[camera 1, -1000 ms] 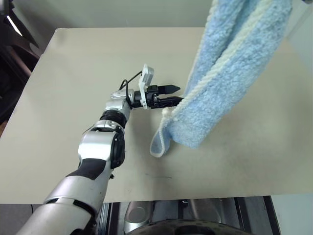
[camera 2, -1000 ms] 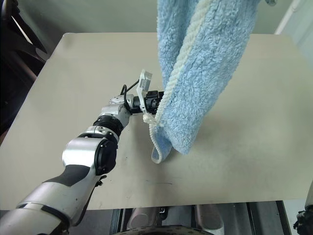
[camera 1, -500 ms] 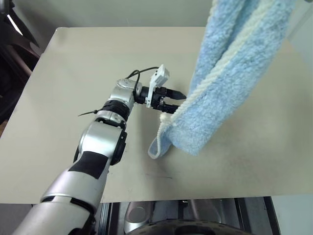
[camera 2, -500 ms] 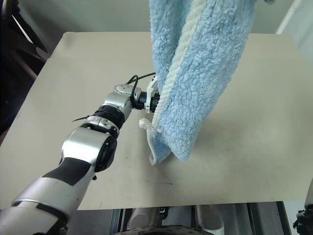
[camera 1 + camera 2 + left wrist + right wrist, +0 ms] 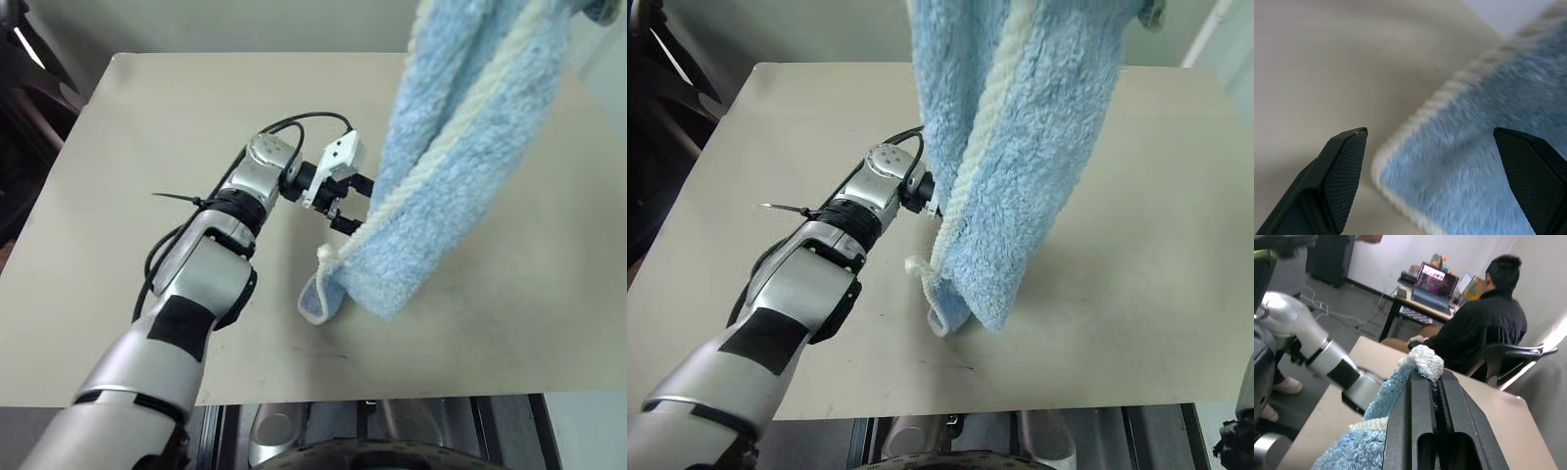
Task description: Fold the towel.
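The light-blue towel (image 5: 460,147) with a cream stitched edge hangs long from the upper right. Its lowest corner (image 5: 315,302) curls right at the tabletop. My right gripper (image 5: 1436,377) is raised and shut on the towel's top corner, a tuft of which pokes out above the fingers. My left gripper (image 5: 353,204) is open above the beige table (image 5: 147,117), pointing right and slightly down at the towel's hanging edge. In the left wrist view the towel's lower corner (image 5: 1474,161) lies between the spread fingers (image 5: 1344,166) without touching either.
The table's near edge (image 5: 294,399) runs across the bottom and dark equipment (image 5: 24,117) stands off its left side. Off the table's left side, a person in black (image 5: 1479,333) sits at a desk with a laptop (image 5: 1432,284).
My left wrist has rolled and the gripper has shifted right and up, closing in on the towel's hanging edge. The right gripper has kept its hold, with the towel swaying slightly.
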Controlling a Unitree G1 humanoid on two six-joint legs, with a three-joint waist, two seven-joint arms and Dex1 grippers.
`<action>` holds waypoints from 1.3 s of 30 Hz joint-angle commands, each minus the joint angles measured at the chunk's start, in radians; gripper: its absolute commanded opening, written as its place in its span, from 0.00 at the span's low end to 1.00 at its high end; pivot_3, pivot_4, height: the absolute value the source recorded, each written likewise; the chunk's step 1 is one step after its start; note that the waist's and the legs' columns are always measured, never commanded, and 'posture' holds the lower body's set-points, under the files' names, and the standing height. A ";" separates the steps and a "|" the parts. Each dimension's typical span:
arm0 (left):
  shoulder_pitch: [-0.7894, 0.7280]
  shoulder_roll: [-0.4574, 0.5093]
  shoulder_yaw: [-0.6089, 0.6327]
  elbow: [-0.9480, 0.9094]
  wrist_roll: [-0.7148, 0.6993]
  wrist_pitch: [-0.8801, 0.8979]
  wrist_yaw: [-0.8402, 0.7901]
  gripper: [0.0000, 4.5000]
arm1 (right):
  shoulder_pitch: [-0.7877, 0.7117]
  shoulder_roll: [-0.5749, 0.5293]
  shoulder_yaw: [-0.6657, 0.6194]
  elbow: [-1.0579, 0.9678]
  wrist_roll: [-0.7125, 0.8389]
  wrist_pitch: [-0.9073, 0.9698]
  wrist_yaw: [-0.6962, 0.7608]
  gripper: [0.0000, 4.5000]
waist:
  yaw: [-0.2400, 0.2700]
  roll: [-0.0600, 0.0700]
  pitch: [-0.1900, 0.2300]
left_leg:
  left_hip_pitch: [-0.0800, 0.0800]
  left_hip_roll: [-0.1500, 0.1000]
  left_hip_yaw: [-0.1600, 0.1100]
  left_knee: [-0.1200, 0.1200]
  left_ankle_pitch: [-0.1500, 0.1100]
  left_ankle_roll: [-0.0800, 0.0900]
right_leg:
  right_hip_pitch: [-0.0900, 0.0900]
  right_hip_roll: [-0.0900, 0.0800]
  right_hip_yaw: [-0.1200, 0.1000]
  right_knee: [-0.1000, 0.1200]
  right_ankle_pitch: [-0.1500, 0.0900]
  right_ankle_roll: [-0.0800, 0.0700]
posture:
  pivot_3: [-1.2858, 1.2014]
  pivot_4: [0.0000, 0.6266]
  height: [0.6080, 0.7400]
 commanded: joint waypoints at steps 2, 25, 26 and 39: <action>-0.014 0.036 -0.055 -0.053 -0.105 -0.047 -0.063 1.00 | 0.051 -0.034 0.054 0.021 -0.149 -0.139 0.012 0.01 | 0.000 0.000 0.000 | 0.000 0.000 0.000 0.001 0.000 0.000 | 0.000 0.000 0.000 0.000 0.001 0.001 | 0.52 0.24 0.95; 0.046 0.313 0.517 0.115 -0.134 0.093 0.166 1.00 | -0.132 0.131 -0.144 0.202 -0.058 -0.183 -0.093 0.01 | -0.007 -0.003 -0.002 | -0.014 0.001 -0.002 -0.001 0.009 -0.012 | -0.011 -0.001 -0.006 -0.002 0.001 -0.002 | 0.52 0.24 0.95; 0.056 0.327 0.533 0.117 -0.110 0.090 0.183 1.00 | -0.096 0.086 -0.137 0.182 -0.044 -0.161 -0.042 0.01 | -0.005 -0.004 -0.002 | -0.017 0.000 -0.002 -0.001 0.009 -0.013 | -0.013 -0.001 -0.007 -0.003 -0.001 -0.002 | 0.52 0.24 0.95; 0.069 0.276 0.681 0.086 0.044 0.137 0.082 1.00 | 0.316 -0.120 0.056 0.189 -0.454 -0.595 0.098 0.01 | -0.010 0.001 0.000 | -0.007 -0.010 -0.003 -0.003 0.012 -0.005 | -0.007 -0.015 -0.010 0.002 0.002 0.002 | 0.52 0.24 0.95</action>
